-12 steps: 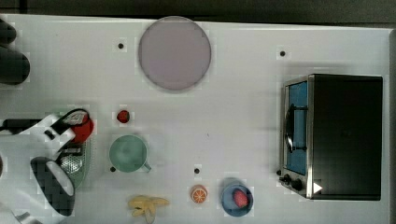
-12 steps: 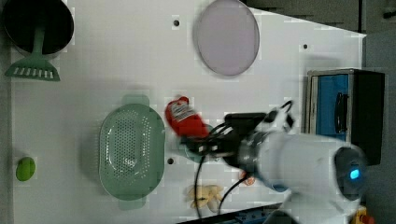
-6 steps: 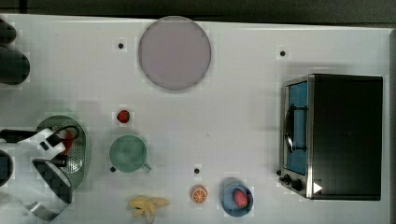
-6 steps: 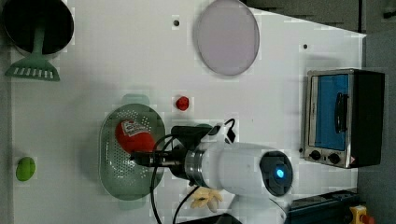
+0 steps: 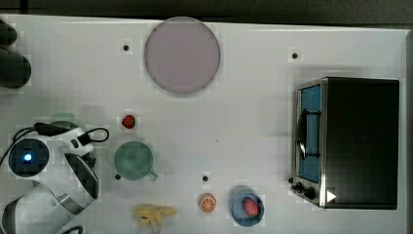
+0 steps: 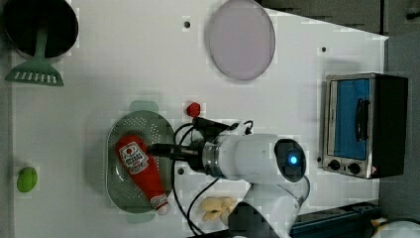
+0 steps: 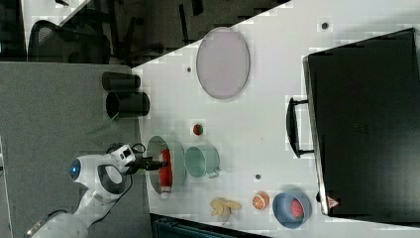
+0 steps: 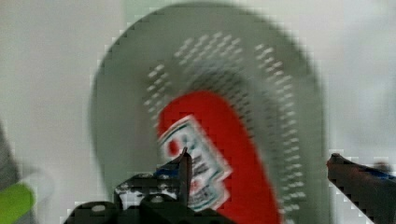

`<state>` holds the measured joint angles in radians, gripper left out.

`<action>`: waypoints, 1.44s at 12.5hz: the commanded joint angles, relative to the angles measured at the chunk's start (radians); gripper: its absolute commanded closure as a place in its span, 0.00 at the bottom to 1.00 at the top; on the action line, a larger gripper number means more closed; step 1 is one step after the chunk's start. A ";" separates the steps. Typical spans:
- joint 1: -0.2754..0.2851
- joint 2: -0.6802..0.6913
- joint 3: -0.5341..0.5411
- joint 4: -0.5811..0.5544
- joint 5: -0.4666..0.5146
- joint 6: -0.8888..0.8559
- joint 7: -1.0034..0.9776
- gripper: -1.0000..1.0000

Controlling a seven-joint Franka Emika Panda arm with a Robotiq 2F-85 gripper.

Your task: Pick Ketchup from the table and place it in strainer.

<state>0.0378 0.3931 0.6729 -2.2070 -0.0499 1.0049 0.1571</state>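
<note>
Ketchup [image 6: 140,171] lies flat in the strainer [image 6: 119,139]; gripper [image 8: 257,163], fingers spread apart, hovers above it, released.

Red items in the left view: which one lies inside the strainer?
The ketchup bottle, lying on its side in the strainer. The strawberry sits on the table beside it.

Red Ketchup [image 6: 140,170] bottle lying flat, label up, inside the pale green perforated strainer [image 6: 122,133].
</note>
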 commanded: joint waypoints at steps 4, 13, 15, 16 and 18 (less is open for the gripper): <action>-0.175 -0.412 -0.023 0.125 0.011 -0.497 0.035 0.00; -0.254 -0.618 -0.475 0.295 0.045 -0.806 -0.040 0.00; -0.254 -0.620 -0.547 0.298 0.048 -0.825 -0.047 0.00; -0.254 -0.618 -0.565 0.297 0.047 -0.841 -0.065 0.00; -0.252 -0.608 -0.559 0.297 0.047 -0.845 -0.079 0.00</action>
<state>-0.2729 -0.2109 0.0552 -1.8945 -0.0123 0.1583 0.1471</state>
